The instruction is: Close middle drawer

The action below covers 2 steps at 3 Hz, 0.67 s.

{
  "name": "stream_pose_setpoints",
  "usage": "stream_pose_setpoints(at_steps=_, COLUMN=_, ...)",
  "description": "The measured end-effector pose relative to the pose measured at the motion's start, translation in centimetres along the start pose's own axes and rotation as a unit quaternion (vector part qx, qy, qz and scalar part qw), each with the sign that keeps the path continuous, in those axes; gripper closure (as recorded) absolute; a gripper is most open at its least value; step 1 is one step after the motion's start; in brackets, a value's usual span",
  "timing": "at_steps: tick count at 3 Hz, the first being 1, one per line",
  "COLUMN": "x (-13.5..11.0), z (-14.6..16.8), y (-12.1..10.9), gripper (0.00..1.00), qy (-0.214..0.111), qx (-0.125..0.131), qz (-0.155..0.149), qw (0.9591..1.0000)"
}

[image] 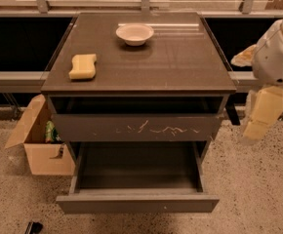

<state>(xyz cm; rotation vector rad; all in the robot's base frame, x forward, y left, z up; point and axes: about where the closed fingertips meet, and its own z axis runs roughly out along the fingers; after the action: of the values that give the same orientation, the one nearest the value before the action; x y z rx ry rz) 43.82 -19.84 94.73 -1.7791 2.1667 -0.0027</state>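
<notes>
The middle drawer (137,204) is pulled far out at the bottom of the dark cabinet, its plain front facing me and its inside empty. Above it, the scratched drawer front (136,126) stands slightly out under the cabinet top (180,62). My gripper (260,115) hangs in the air to the right of the cabinet, level with the scratched front. It is apart from both drawers and holds nothing that I can see.
A yellow sponge (83,66) and a pale bowl (134,34) sit on the cabinet top. An open cardboard box (36,140) stands on the speckled floor at the left. A low ledge and window rail run behind the cabinet.
</notes>
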Motion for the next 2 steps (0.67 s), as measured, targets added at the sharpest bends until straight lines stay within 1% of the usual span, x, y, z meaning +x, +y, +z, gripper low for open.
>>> stream_pose_setpoints(at_steps=1, x=-1.9, z=4.7, y=2.8, gripper=0.0, qy=-0.052, qx=-0.036, qz=-0.041, qw=0.9971)
stream_pose_setpoints(at_steps=2, x=-4.1, z=12.2, y=7.7, gripper=0.0, qy=-0.113, qx=-0.099, qz=-0.07, qw=0.9861)
